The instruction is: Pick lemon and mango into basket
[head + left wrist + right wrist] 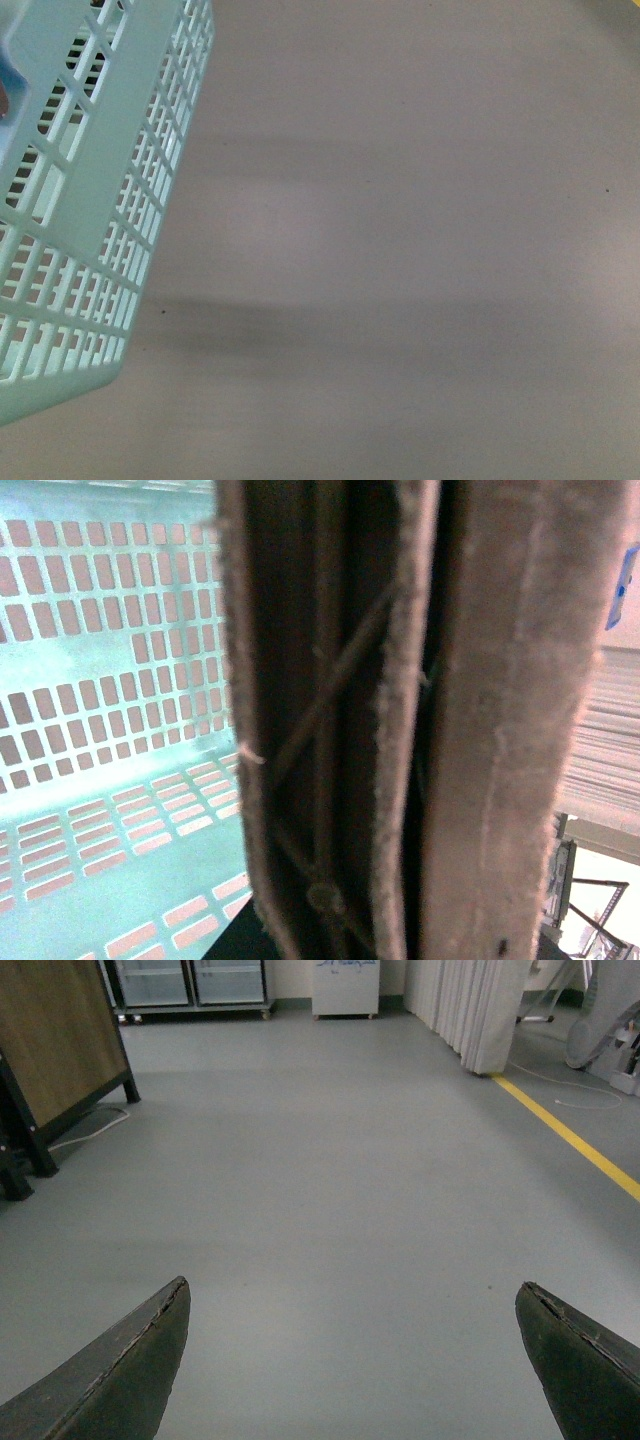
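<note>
Basket point(90, 180) here — no fruit seen
Right claw point(352, 1287) wide open, empty; left claw — cannot tell; lemon and mango not picked yet.

front cam looks down at the floor point(420, 250), basket point(90, 200) close at its left edge; left wrist cam's jammed against that basket's handle point(480, 730); right wrist cam looks low across the same floor

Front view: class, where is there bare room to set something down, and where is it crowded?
The grey surface is bare from the wall of the basket across to the right edge. The left side is crowded: the basket fills it nearly top to bottom.
</note>
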`<state>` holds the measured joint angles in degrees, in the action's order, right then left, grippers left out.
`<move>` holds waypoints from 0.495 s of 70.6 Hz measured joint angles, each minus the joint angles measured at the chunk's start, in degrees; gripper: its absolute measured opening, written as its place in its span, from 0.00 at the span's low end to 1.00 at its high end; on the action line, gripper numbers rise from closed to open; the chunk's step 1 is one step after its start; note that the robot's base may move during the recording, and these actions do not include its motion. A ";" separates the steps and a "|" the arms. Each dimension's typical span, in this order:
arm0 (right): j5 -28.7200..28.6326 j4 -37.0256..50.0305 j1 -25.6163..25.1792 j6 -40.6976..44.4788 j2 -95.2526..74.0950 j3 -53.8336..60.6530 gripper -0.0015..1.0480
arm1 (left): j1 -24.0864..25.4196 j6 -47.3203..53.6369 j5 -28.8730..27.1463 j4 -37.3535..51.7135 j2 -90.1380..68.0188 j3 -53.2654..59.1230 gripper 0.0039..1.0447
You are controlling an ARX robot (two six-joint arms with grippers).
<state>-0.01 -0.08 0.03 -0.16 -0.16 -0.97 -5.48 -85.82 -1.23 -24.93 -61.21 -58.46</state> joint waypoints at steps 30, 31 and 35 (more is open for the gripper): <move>0.09 -0.02 0.00 0.00 0.00 0.00 0.92 | -0.04 0.09 0.07 -0.26 -0.02 0.00 0.15; 0.07 -0.02 0.00 0.00 0.00 0.00 0.92 | -0.04 0.09 0.07 -0.26 -0.02 0.00 0.15; 0.09 -0.02 0.00 0.00 0.00 0.00 0.92 | -0.04 0.09 0.07 -0.26 -0.02 0.00 0.15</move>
<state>0.08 -0.10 0.03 -0.16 -0.16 -0.97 -5.52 -85.73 -1.17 -25.19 -61.23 -58.46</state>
